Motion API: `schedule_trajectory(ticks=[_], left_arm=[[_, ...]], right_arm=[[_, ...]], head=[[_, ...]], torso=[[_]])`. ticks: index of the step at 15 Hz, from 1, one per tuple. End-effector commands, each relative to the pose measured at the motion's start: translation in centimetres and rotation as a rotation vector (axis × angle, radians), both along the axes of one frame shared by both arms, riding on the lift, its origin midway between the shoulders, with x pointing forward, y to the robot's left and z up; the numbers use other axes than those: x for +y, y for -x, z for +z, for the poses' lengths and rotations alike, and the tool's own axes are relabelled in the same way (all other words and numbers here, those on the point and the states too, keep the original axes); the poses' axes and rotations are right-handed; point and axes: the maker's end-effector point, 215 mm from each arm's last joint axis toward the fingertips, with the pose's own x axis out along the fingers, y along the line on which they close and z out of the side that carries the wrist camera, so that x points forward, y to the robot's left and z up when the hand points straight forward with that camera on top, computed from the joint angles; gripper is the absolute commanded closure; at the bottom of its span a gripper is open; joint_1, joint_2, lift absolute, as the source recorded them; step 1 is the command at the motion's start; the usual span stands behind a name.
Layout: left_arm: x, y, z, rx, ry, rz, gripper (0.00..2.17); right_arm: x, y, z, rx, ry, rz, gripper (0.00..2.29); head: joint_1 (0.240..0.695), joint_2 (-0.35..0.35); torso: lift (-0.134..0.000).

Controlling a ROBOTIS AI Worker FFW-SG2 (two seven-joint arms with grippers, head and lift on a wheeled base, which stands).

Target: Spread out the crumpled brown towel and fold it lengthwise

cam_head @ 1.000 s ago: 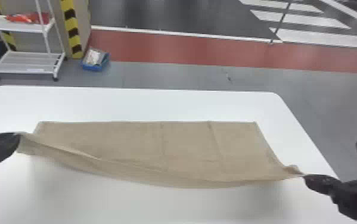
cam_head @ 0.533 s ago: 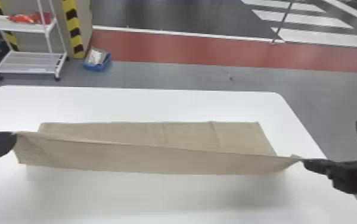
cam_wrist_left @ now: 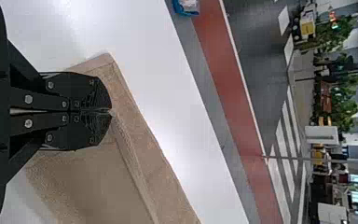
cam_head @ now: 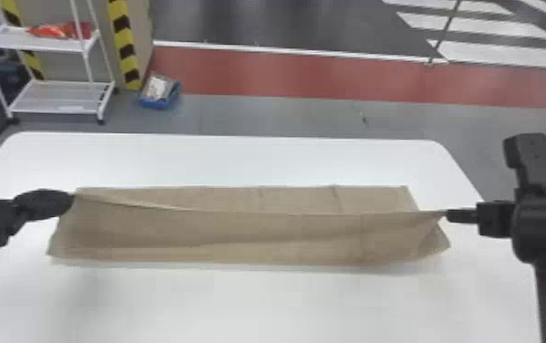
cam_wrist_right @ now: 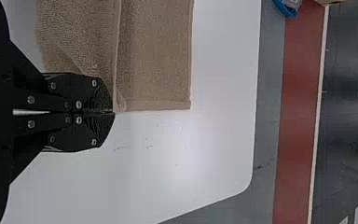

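From where I stood, the brown towel [cam_head: 217, 230] stretched wide across the white table [cam_head: 239, 303], its raised edge dipping gently between the two grippers. Beyond that edge, a flat strip of it lay on the tabletop, marked by a couple of faint creases. The nearer part hung in a soft, shallow billow, rumpled and flaring at the robot's right end. The left gripper [cam_head: 72, 201] had its fingers pinched together on one corner; the right gripper [cam_head: 448, 215] was clamped on the other. Up close, in the right wrist view, the cloth looked nubby and tan, with a neat, smoother hem along its flat end.
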Motion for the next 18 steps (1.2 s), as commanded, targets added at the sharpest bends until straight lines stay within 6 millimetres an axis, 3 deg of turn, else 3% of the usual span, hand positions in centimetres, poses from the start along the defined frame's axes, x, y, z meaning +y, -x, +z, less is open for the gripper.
schedule_trajectory(ticks=[1,6,12,15,18], left_arm=[[0.5,-1.5,-0.1,0.038,-0.026,0.000,1.44],[1.1,-2.1,-0.3,0.077,-0.040,0.002,1.44],[0.3,-3.6,-0.9,0.123,-0.076,-0.029,1.44],[-1.0,-4.4,-1.6,0.158,-0.112,-0.058,1.44],[-2.1,-5.3,-1.1,0.165,-0.113,-0.084,1.44]], right_arm=[[0.6,-2.7,0.6,0.012,-0.002,0.013,2.16],[1.4,-5.4,1.8,0.019,-0.003,0.043,2.16],[-0.8,-6.8,1.8,0.067,0.052,0.041,2.16],[0.2,-7.7,1.7,0.079,0.087,0.079,2.16],[1.4,-8.9,2.2,0.081,0.080,0.113,2.16]], head=[[0.695,-0.136],[0.695,-0.110],[0.695,-0.115],[0.695,-0.126],[0.695,-0.127]], torso=[[-0.124],[-0.124],[-0.124],[-0.124],[-0.124]])
